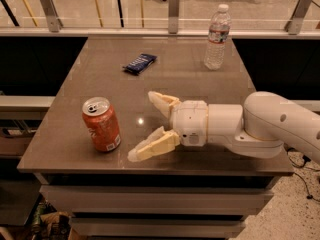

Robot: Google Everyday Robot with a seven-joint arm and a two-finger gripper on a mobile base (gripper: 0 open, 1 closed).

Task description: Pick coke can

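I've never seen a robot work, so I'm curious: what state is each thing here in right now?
coke can: upright on the table, not held.
tool: open, right of the can, not touching it.
water bottle: upright, cap on, at the far right.
snack packet: lying flat, far side of the table.

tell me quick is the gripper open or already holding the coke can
Gripper: open, holding nothing, fingers spread toward the coke can but not touching it.

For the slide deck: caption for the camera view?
Open gripper poised beside the upright coke can on the table, not yet touching it.
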